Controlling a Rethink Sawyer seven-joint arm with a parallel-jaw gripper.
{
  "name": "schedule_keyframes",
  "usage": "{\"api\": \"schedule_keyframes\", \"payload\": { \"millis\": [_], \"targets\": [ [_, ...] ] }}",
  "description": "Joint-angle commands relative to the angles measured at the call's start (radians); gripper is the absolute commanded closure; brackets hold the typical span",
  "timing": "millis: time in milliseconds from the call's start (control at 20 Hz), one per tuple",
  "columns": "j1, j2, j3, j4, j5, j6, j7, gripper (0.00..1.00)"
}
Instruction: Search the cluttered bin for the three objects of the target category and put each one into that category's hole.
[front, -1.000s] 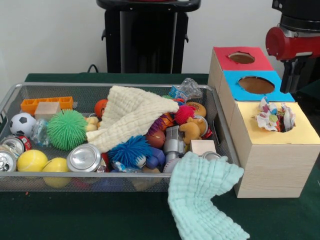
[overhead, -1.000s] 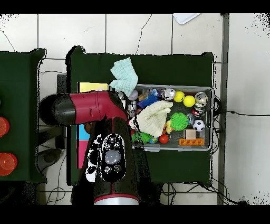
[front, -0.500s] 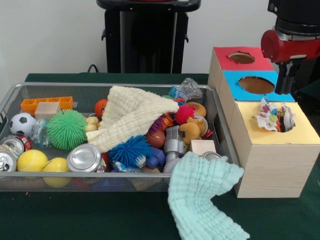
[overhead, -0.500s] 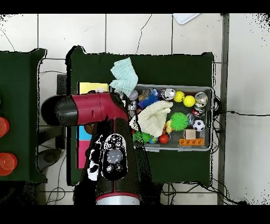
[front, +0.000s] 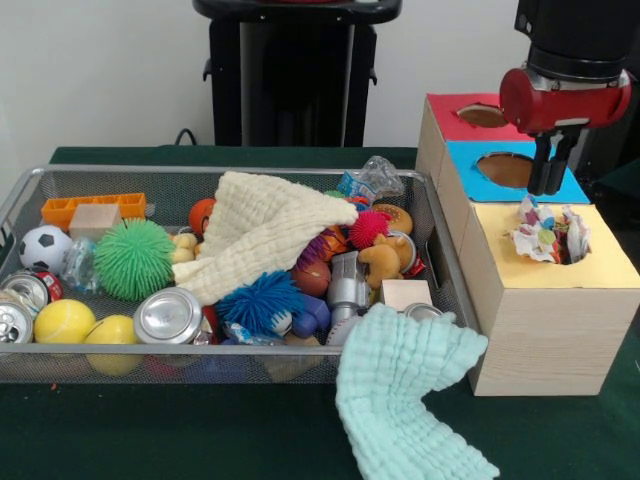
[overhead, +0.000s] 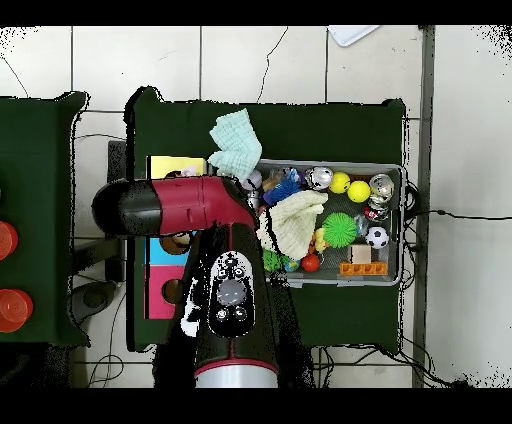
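While I watch from the front, my black two-fingered gripper hangs empty, fingers closed, just above and behind the crumpled multicoloured wrappers stuffed in the yellow-topped wooden box's hole. The silver wire-mesh bin lies toward picture-left, holding balls, cans and a cream cloth.

From overhead, the red arm hides gripper and wrappers; I can't confirm more.

Red-and-black arm, black pincer fingers, silver-grey base collar.
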Motion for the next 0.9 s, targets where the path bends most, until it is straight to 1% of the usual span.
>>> {"api": "schedule_keyframes", "payload": {
  "millis": [50, 350, 400, 650, 900],
  "targets": [
    [-0.03, 0.07, 0.029, 0.106, -0.084, -0.077, 0.062, 1.0],
    [-0.039, 0.093, 0.044, 0.112, -0.07, -0.115, 0.064, 1.0],
    [-0.04, 0.1, 0.047, 0.103, -0.066, -0.113, 0.062, 1.0],
    [-0.056, 0.107, 0.075, 0.124, -0.044, -0.142, 0.062, 1.0],
    [-0.064, 0.116, 0.095, 0.124, -0.034, -0.147, 0.06, 1.0]
  ]
}}
